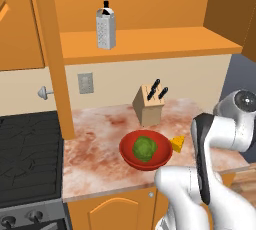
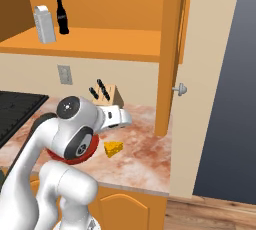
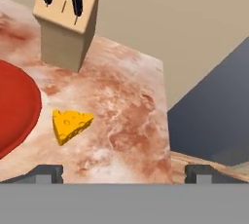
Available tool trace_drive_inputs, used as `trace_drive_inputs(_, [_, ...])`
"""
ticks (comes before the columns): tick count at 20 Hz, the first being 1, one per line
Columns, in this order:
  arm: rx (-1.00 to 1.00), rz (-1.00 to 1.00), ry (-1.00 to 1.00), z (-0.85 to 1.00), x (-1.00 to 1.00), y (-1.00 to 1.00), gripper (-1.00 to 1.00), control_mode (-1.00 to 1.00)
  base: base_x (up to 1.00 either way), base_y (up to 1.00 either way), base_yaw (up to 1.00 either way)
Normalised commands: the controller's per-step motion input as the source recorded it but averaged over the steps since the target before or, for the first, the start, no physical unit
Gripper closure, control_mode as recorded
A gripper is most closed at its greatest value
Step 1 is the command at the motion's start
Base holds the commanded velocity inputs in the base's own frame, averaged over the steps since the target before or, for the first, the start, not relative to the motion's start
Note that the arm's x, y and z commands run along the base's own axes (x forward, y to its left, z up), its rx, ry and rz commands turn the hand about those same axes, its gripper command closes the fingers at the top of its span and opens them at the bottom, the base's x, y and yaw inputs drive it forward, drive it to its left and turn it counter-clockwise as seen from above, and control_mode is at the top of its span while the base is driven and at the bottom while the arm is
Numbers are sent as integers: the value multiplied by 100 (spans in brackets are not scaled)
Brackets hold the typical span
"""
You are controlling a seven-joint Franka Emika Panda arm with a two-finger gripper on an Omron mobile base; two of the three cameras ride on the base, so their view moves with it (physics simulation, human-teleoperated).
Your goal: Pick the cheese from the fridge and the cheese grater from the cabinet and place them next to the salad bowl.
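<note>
The red salad bowl [image 1: 145, 150] sits on the marbled counter [image 1: 100, 139] with a green lettuce ball [image 1: 144, 148] inside it. The cheese [image 3: 70, 125] lies flat on the counter just beside the bowl's rim, on the side away from the stove [image 1: 27, 149], not touching it. Behind the bowl stands a wooden knife block [image 1: 149, 105] with dark handles sticking out. Up in the open orange cabinet [image 1: 150, 44], the cheese grater [image 1: 106, 28] stands upright on the shelf, with a dark bottle [image 2: 62, 17] next to it. The white arm is folded over the counter's front edge. The gripper [image 3: 124, 173] hangs above the counter near the cheese, fingers spread wide and empty.
</note>
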Motion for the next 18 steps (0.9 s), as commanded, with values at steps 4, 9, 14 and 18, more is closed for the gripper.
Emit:
trace_drive_inputs(4, [10, -21, 6, 64, -55, 0, -100, -100, 0, 0, 0])
trace_drive_inputs(9, [18, -5, 3, 55, -65, 5, -100, -100, 0, 0, 0])
trace_drive_inputs(14, [10, -2, -1, 51, -54, 25, -100, -100, 0, 0, 0])
trace_drive_inputs(18, [0, -7, -20, 34, -52, 34, -100, -100, 0, 0, 0])
